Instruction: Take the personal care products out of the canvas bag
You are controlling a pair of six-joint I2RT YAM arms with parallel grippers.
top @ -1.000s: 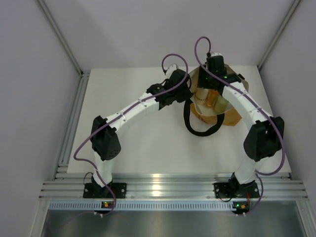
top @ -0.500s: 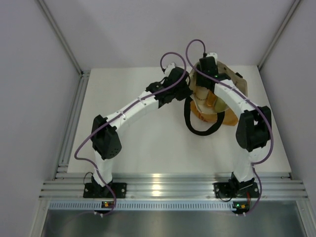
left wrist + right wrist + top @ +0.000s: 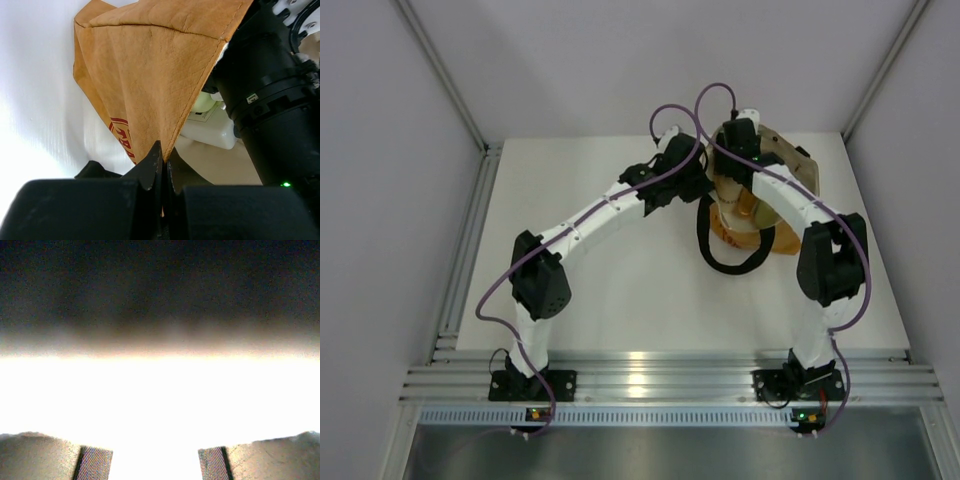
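Left tool [image 3: 162,165] is pinched tight on the canvas bag [image 3: 145,75] rim, holding its mouth up at the far side of the worktop [image 3: 620,290]. A whitish bottle [image 3: 210,131] lies inside. Right tool [image 3: 154,462], spread wide with nothing between, has swung deeper in; next it likely must close on a bottle.

Tan, red-printed canvas bag [image 3: 150,75] gapes open, a whitish bottle [image 3: 210,132] lying inside it.

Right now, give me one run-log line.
left gripper: shut on canvas bag rim | right gripper: open, over bag mouth | whitish bottle: inside bag
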